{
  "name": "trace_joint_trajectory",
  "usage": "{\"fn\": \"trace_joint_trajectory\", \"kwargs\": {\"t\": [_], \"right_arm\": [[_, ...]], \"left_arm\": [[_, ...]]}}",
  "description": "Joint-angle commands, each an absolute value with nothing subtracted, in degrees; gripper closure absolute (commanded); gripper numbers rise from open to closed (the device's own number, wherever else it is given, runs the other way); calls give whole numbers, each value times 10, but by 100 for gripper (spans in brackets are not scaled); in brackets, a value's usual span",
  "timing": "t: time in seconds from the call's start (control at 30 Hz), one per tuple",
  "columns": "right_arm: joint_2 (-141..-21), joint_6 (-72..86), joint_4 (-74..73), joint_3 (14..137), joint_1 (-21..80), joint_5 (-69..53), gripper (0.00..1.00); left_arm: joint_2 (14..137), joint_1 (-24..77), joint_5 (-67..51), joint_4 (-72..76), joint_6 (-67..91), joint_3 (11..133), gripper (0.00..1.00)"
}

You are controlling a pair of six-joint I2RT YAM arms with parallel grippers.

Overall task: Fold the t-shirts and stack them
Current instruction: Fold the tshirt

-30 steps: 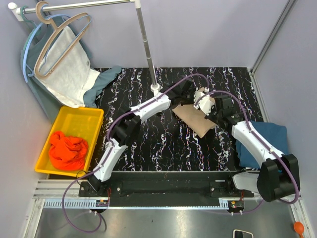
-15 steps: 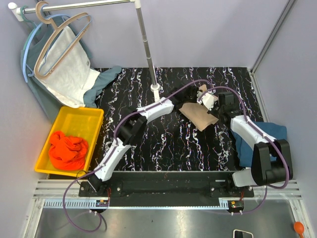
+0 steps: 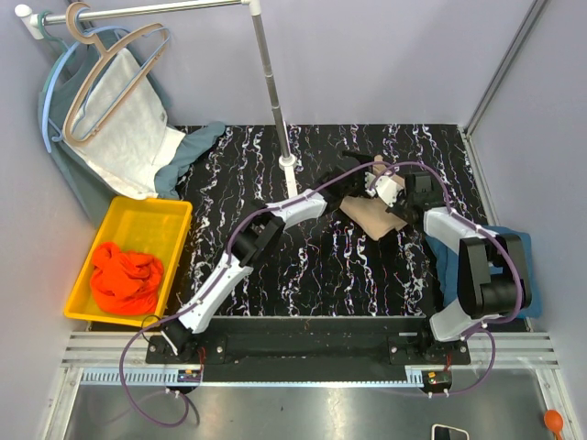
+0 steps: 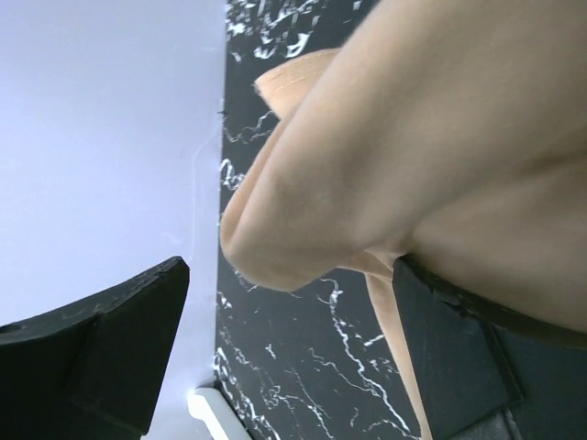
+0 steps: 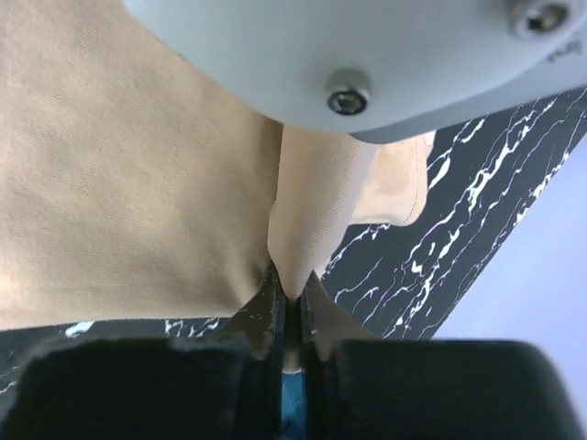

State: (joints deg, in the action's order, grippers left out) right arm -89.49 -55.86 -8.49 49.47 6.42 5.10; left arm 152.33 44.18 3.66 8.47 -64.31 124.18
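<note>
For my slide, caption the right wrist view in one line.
Right gripper pinches a fold of the beige t-shirt above the black marbled table.

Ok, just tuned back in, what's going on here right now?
Both arms are working the beige-tan t-shirt just right of the middle of the table. The right gripper is shut on a pinched fold of it. The left gripper is open, with fabric bulging between its fingers, unclamped. The dark teal-blue t-shirt lies beneath the right arm, and the orange-red t-shirt sits crumpled in the yellow bin.
</note>
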Motion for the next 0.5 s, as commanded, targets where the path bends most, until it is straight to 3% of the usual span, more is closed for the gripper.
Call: {"fn": "trace_joint_trajectory", "kwargs": {"t": [0.0,0.2,0.47], "right_arm": [[-910,-549,-29,519,51,93,84],[-919,-543,-8,527,47,113,55],[-934,-541,39,535,41,146,41]], "left_arm": [[1531,438,71,165,-645,1272,1],[1508,440,96,220,-621,1246,1],[1449,440,120,269,-611,1175,1]]}}
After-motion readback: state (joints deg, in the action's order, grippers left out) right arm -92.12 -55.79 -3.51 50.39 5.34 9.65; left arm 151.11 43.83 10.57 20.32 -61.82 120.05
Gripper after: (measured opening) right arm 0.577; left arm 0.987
